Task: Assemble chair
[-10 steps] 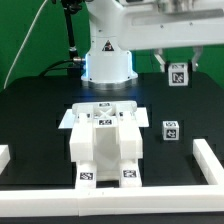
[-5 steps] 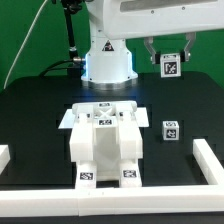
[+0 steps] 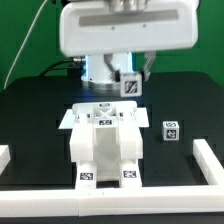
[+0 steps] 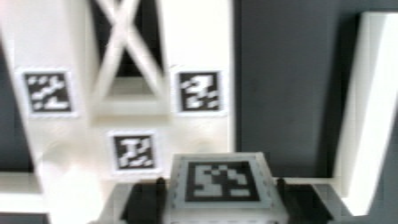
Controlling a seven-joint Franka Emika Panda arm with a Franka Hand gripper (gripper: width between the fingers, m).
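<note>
Risk noted: the gripper (image 3: 130, 82), jaws pinching a small tagged block (image 4: 222, 183) over the part-built chair (image 3: 104, 145), may descend off-line, so the block jams or shoves the chair.

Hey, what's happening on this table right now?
The end effector is shut on a small white tagged chair piece and holds it in the air over the partly built chair, which stands on the black table. Another small tagged block lies loose on the table, to the exterior view's right of the chair and apart from it, not yet attached.
</note>
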